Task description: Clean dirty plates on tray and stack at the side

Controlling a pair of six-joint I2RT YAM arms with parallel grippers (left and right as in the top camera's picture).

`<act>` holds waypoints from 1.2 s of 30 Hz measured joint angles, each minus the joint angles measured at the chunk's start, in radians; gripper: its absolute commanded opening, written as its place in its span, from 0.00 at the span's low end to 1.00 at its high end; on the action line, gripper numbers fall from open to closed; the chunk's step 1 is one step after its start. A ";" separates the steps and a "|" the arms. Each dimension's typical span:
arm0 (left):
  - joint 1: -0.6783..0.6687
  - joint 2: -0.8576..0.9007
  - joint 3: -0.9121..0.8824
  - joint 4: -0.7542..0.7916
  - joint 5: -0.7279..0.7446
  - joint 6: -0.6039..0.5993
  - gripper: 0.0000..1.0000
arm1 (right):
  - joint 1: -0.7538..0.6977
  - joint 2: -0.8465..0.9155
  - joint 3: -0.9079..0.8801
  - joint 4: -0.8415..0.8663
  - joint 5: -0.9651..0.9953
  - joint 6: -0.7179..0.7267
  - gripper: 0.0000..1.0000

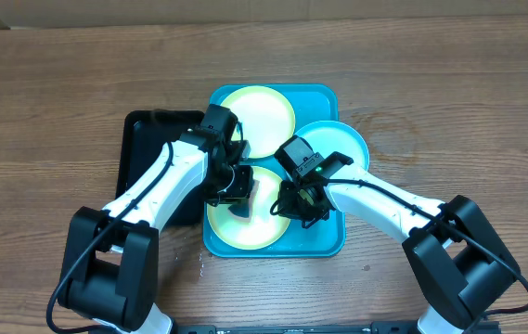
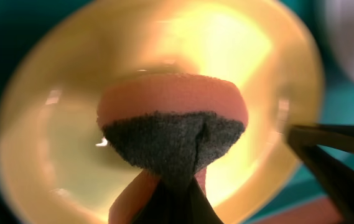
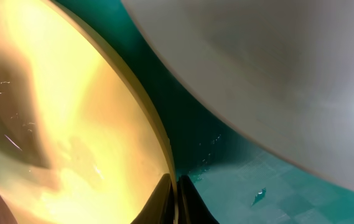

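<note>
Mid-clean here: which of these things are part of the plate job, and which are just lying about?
Job:
- blue tray
- near yellow-green plate
- far yellow-green plate
- cyan plate
- sponge, held in the left claw

Lying about:
- black tray, beside the blue tray

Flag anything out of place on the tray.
The cyan plate sticks out over the right rim of the tray, partly off it. Nothing else looks spilled or damaged.
</note>
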 measured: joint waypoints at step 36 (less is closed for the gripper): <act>-0.005 -0.121 -0.001 0.054 0.084 -0.028 0.04 | 0.000 0.000 0.000 0.000 0.002 0.000 0.04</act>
